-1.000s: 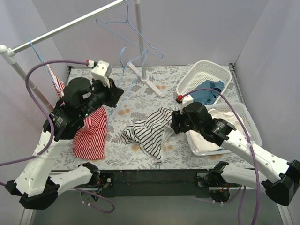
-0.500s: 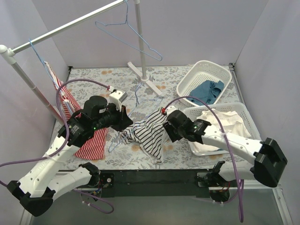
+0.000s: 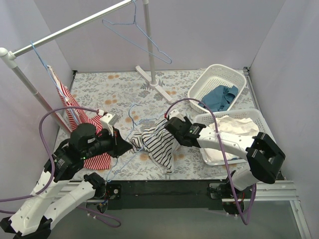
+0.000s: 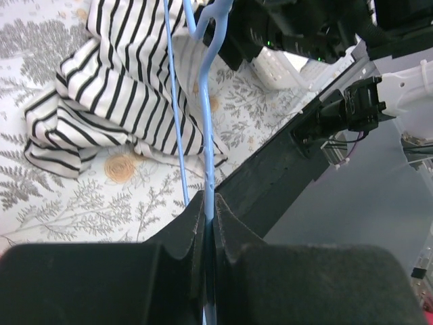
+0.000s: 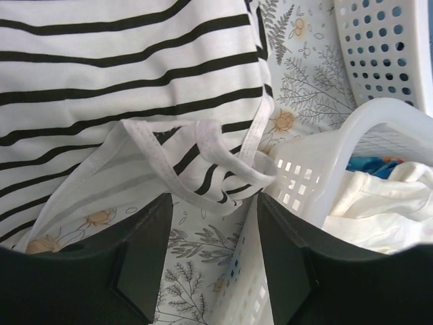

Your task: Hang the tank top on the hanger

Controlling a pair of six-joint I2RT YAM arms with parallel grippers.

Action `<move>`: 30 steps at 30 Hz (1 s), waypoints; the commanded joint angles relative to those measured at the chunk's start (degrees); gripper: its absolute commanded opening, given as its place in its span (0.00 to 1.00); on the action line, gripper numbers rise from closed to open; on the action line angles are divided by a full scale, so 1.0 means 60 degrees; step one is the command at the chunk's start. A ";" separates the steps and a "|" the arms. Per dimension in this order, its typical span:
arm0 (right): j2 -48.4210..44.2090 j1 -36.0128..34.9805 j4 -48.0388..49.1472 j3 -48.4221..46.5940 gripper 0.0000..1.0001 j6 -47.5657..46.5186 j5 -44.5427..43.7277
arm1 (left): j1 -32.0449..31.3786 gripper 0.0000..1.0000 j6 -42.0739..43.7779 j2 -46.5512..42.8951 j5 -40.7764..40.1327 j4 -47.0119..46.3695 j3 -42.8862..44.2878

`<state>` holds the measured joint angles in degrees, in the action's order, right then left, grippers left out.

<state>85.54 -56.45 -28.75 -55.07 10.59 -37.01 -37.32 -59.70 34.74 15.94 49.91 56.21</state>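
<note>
Lowered since a second ago: left arm toward the front of the table (image 3: 114,87) with the hanger (image 3: 135,113), right arm beside the near basket (image 3: 259,113).

Now low and folded on the left, forearm pointing right, left gripper (image 3: 125,143) just beside the tank top (image 3: 159,145). Stretched leftward along the front on the right, wrist bent down, right gripper (image 3: 172,124) at the garment's upper right edge.

Lying crumpled on the floral tablecloth between the two grippers, that tank top (image 4: 128,81): soft knit, narrow dark and white stripes, white bound edges. Slanting across its left side, the thin light-blue wire hanger (image 4: 206,122), hook toward the far end.

Clamped tight on the wire, the left gripper (image 4: 210,203): black fingers (image 4: 179,233) pressed together with only the wire between.

Spread wide, the right gripper (image 5: 213,203): dark fingers (image 5: 142,261) either side of a looped white-edged strap of the tank top (image 5: 101,68), not closed on it. Just to its right, the perforated white plastic wall of the near basket (image 5: 325,159), pale cloth inside.
</note>
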 commanded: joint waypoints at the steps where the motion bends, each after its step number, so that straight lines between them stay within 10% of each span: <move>1: 0.0085 -0.0055 0.0514 -0.0373 0.60 -0.0183 -0.0965 | -0.0035 0.00 -0.0538 -0.0399 0.0389 0.0456 -0.0373; 5: 0.0172 -0.0055 0.0910 -0.0431 0.48 -0.0373 -0.0716 | -0.0035 0.00 -0.0684 -0.0736 0.0828 0.0573 -0.0782; 11: 0.0144 -0.0026 0.0852 -0.1323 0.03 -0.0490 -0.0467 | -0.0035 0.00 -0.0830 -0.1044 0.1516 0.0618 -0.1106; 30: 0.0187 0.0003 -0.1052 -0.3815 0.01 -0.0066 0.0207 | -0.0035 0.00 -0.1783 -0.0648 0.0830 -0.3059 -0.2365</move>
<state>87.59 -56.42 -32.80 -74.91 9.26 -35.59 -37.36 -68.84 30.76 24.47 37.74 42.61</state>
